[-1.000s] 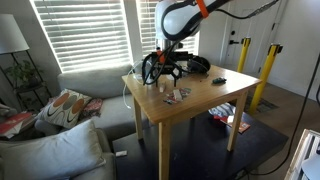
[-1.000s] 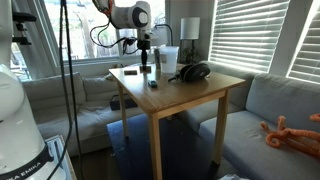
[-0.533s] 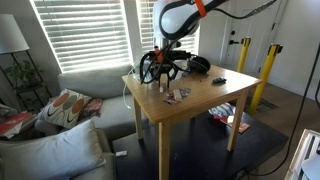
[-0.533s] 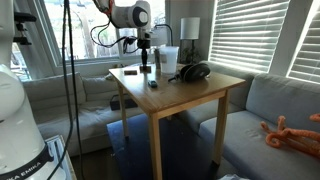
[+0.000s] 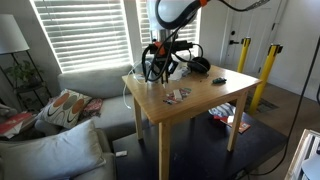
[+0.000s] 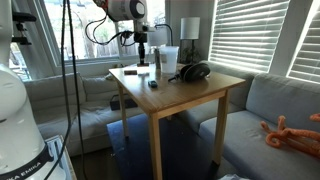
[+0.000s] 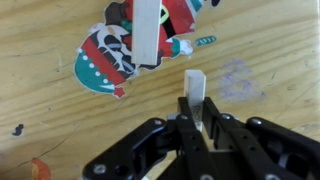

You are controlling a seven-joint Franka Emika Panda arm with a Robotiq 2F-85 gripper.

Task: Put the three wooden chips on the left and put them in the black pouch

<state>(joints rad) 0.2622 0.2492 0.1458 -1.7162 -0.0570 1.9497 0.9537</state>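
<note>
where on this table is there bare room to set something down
Bare: the front half of the table, between the wooden chips and the near edge. Crowded: the back, where the black pouch sits and the gripper, shut on a pale wooden piece, hangs.

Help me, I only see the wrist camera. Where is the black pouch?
Observer: The pouch sits on the table, near its far edge in an exterior view.
Operator: What's next to it?
Observer: A white cup stands close beside it.
Operator: I'm holding a chip. Am I high up?
Observer: The gripper hangs a little above the table and seems clear of it.
</note>
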